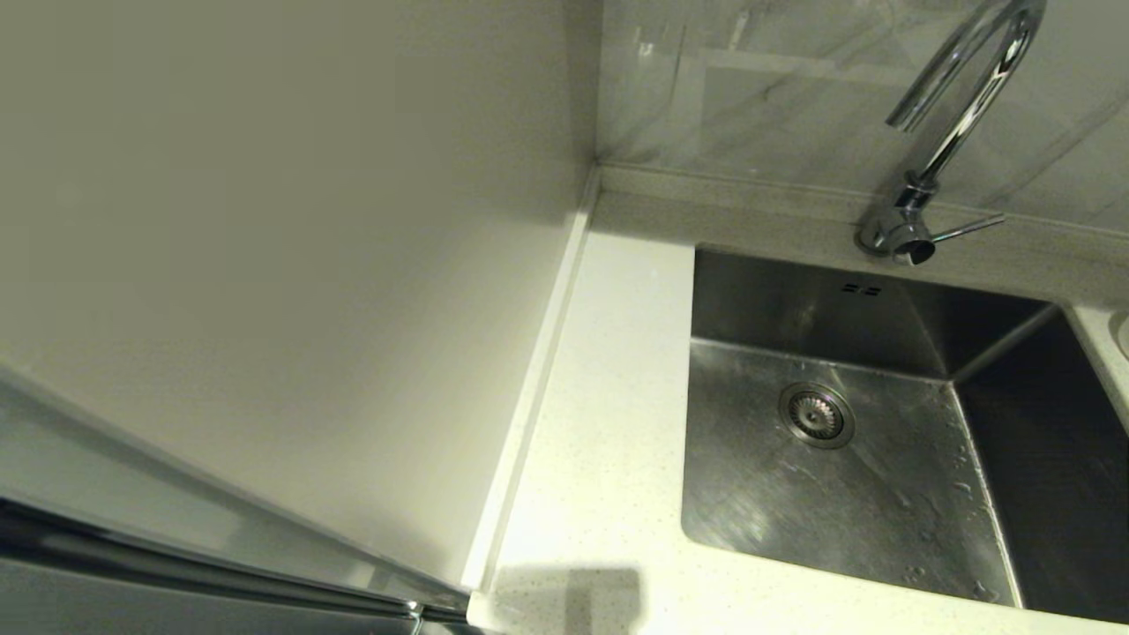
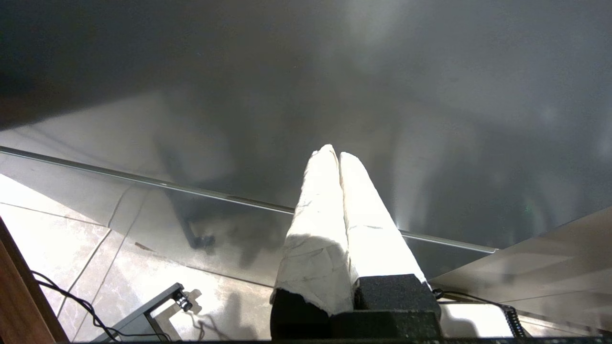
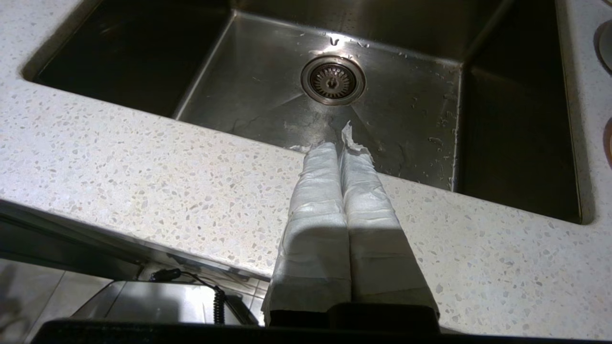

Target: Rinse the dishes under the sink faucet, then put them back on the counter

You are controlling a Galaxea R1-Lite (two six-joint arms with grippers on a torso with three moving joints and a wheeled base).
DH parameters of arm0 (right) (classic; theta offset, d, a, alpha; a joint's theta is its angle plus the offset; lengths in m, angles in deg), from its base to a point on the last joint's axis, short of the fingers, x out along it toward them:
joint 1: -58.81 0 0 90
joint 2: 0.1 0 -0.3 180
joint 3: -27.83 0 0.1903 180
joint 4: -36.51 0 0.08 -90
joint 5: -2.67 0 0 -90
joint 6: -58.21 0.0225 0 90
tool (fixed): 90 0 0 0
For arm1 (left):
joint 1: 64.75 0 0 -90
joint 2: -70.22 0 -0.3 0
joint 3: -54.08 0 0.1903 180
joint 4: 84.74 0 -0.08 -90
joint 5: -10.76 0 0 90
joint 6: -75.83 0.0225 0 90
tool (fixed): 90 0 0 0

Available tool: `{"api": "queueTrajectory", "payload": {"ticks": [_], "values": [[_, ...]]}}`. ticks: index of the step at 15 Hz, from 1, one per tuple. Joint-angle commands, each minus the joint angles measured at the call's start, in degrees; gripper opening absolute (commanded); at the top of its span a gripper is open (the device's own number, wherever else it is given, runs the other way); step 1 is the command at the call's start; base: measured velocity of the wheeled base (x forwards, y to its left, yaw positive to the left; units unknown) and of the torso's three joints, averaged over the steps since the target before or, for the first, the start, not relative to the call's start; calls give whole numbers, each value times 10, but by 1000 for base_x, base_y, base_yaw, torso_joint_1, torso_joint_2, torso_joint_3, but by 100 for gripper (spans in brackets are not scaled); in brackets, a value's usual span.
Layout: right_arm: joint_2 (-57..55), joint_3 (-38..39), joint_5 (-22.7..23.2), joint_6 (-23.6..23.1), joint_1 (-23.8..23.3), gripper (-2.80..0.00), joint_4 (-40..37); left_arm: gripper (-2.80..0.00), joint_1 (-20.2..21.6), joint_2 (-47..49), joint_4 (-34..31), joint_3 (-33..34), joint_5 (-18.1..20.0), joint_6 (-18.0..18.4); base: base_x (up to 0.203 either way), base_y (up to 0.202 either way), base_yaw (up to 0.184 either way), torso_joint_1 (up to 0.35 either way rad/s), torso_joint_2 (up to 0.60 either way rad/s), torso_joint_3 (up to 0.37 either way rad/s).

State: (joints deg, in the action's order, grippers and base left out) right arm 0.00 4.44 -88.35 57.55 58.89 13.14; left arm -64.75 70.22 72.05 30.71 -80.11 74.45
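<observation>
Stretching across the head view, the off-white speckled worktop [image 1: 600, 459] runs from a plain beige wall panel [image 1: 265, 265] on the robot's left to the sink [image 1: 847, 494], which is let into it on the right. A low raised edge runs along the back, under a marbled grey backsplash [image 1: 794, 106]. The sink is a rectangular brushed steel basin; water drops and streaks lie on its floor. Behind its back rim the faucet [image 1: 961, 115] stands on the worktop, a chrome gooseneck curving over toward the basin, with its thin side lever [image 1: 966, 229] sticking out toward the robot's right. No water runs from the spout. The round drain strainer [image 1: 816, 414] sits in the basin floor, and two small overflow slots [image 1: 862, 289] mark the back wall above it. Of the dishes, only slivers of round rims show at the worktop's right edge in the right wrist view [image 3: 606, 45], too little to tell colours.

The right gripper [image 3: 340, 148] hangs over the worktop's front strip, tips at the sink's near rim, its white-wrapped jaws pressed together on nothing. The left gripper [image 2: 333, 154] is down low beside a dark glossy cabinet front [image 2: 334, 86], above the tiled floor [image 2: 71, 229], jaws likewise together and empty.
</observation>
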Motion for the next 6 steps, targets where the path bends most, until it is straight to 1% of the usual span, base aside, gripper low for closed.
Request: {"api": "queueTrajectory", "payload": {"ticks": [1,6], "values": [[-1,0,0,0,0,-280,0,-280,0,-2,0,0,0,0,0,0,0,0,0,0],[-1,0,0,1,0,-280,1,-280,0,-2,0,0,0,0,0,0,0,0,0,0]]}}
